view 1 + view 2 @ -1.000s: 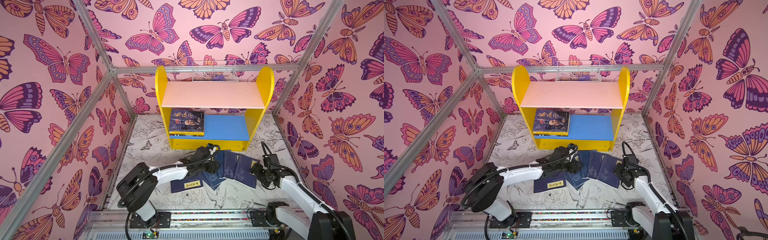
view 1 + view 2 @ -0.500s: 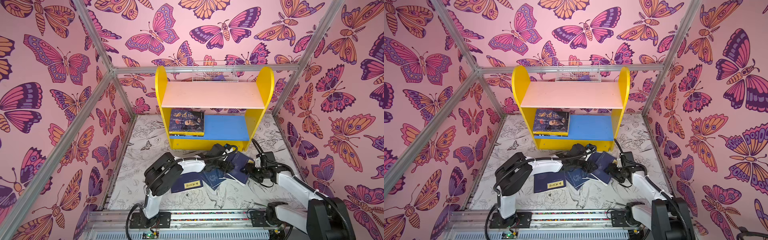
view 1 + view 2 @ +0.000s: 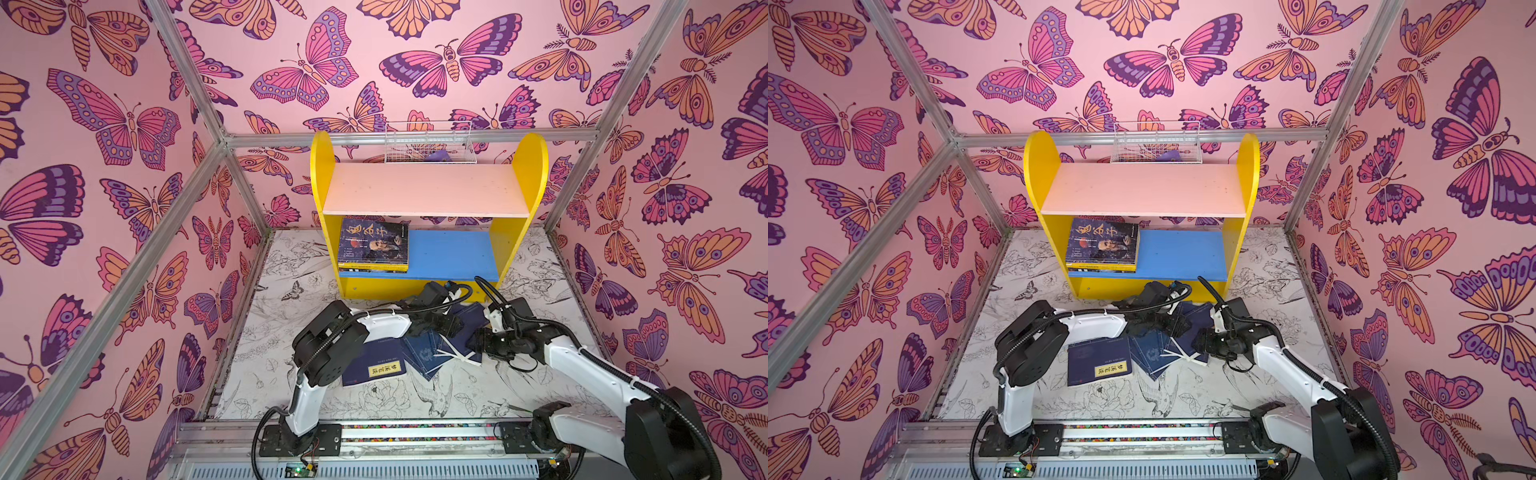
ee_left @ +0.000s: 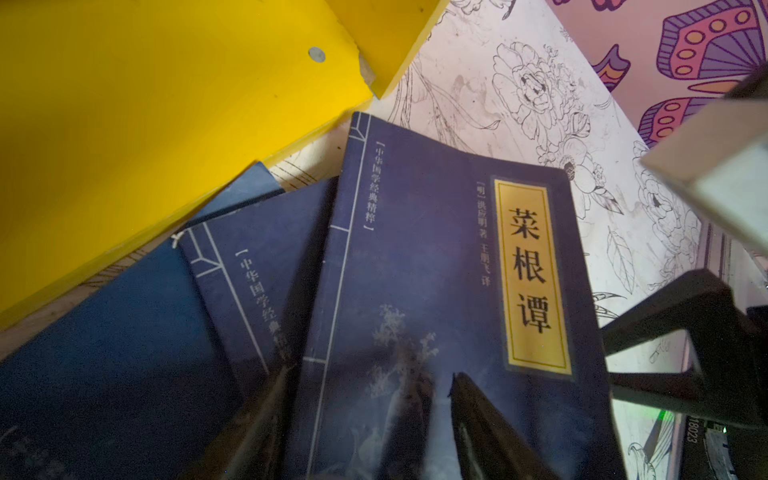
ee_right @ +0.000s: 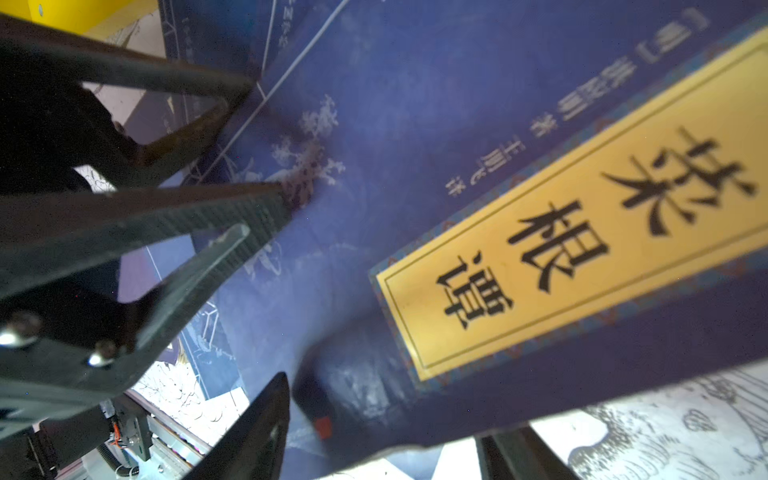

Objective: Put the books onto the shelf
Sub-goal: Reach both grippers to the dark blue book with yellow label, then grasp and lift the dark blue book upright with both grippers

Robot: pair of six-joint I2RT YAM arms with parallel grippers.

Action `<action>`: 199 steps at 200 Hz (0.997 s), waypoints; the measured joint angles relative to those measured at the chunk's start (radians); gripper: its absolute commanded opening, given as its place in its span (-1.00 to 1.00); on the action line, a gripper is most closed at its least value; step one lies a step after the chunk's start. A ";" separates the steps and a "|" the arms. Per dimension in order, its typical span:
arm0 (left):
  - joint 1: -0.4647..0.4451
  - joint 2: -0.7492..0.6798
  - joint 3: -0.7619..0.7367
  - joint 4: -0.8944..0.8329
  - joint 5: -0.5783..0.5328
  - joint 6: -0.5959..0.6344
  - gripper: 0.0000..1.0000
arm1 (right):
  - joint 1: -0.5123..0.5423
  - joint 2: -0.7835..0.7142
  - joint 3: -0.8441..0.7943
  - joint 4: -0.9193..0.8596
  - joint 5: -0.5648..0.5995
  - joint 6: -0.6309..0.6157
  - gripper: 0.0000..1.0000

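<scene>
— Can you see how many books (image 3: 428, 353) lie on the floor?

— No. In both top views my two arms cover most of the pile.

— And the stack on the blue board (image 3: 453, 253)?

— The pink board (image 3: 424, 189) hides its back. I can't count the thin books under the top one.

— What's in the wire basket (image 3: 430, 145)?

— Something purple. Too small to tell.

— The left gripper (image 4: 370, 419)?

— Dark and blurry in the left wrist view, cut off by the picture's edge.

— The right one?

— The navy book (image 5: 457, 208) hides one of its tips.
</scene>
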 measured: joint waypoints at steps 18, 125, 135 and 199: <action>0.001 -0.009 -0.017 0.008 0.001 0.001 0.19 | 0.000 -0.026 0.001 0.014 0.034 0.021 0.40; 0.001 -0.010 -0.023 0.007 0.027 0.011 0.07 | -0.145 -0.040 0.004 0.177 -0.012 0.188 0.12; 0.001 -0.010 -0.023 0.006 0.028 0.013 0.07 | -0.146 -0.041 0.004 0.188 -0.024 0.193 0.03; 0.013 -0.024 -0.050 0.029 0.075 0.007 0.16 | -0.147 -0.064 0.004 0.193 -0.037 0.174 -1.00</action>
